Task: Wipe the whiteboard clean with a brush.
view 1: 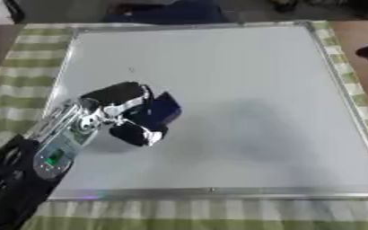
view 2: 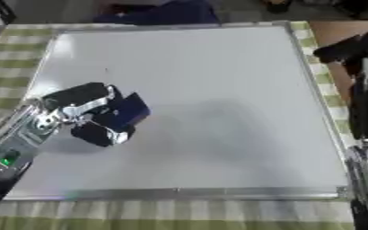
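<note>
**Left hand on the brush, low over the whiteboard**

Over the whiteboard's (view 1: 242,90) left half, a little below its middle, I see my left hand (view 1: 120,105) with its fingers and thumb curled round a dark blue brush (view 1: 165,109). The brush sticks out from the hand toward the board's centre and is held a little above the white surface, clear of it. A soft grey shadow lies on the board just beside the brush, toward the centre.

My left arm (view 1: 58,143) comes up from the board's near left corner, silver at the wrist with a small green light on it, and crosses the board's left frame on its way to the hand.

The board itself lies flat and fills most of the view, its silver frame running round all four sides. Its surface looks plain white; I make out only a tiny dark speck (view 1: 131,69) above the hand, toward the far left corner.

Under the board, a green and white checked cloth (view 1: 14,85) shows as a strip along the board's left, near and right edges.

My right hand (view 2: 347,48) shows off the board's far right corner, over the brown surface past the cloth, well apart from the brush. It is dark and I cannot tell how its fingers stand.
</note>
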Controlling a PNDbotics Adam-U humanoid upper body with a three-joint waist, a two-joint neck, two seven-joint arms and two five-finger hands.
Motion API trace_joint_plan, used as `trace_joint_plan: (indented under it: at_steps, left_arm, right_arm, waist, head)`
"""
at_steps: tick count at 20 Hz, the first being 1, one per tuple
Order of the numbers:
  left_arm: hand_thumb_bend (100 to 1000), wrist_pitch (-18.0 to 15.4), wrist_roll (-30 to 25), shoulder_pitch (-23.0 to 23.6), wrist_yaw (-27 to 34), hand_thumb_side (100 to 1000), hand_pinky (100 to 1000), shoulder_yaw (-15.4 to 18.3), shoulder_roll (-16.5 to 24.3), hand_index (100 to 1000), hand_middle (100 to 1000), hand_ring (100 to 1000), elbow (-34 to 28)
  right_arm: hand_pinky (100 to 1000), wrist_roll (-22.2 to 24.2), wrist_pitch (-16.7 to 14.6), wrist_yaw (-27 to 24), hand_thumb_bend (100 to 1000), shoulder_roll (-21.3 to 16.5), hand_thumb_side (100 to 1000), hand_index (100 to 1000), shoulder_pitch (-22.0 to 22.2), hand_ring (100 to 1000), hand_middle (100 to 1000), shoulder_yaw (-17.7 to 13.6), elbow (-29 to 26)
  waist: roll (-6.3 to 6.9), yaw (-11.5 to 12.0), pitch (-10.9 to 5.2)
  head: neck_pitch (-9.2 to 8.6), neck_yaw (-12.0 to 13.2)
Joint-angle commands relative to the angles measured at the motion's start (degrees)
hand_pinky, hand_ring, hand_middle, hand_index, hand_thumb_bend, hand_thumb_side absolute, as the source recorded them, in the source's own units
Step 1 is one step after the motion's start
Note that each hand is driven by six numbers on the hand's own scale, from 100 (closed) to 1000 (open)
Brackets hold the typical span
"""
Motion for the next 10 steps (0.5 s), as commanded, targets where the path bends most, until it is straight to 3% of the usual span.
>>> trace_joint_plan:
  at_steps: [1, 10]
  left_arm:
    - [139, 1.26, 0.57, -1.72, 0.70, 366, 378, 2.36, 2.31, 100, 401, 572, -0.08]
    - [136, 2.97, 2.98, -5.65, 1.62, 382, 380, 7.52, 3.98, 100, 405, 572, 6.67]
  right_arm:
    - [717, -0.01, -0.07, -0.05, 100, -1.02, 967, 502, -0.47, 629, 490, 0.00, -1.14]
    - [717, -0.04, -0.18, 0.24, 100, -1.01, 968, 500, -0.80, 628, 489, -0.08, -1.14]
  waist:
    - [-0.07, 0.11, -1.29]
    - [-0.09, 0.08, -0.30]
  head:
    - [-0.71, 0.01]
    - [-1.66, 0.42]
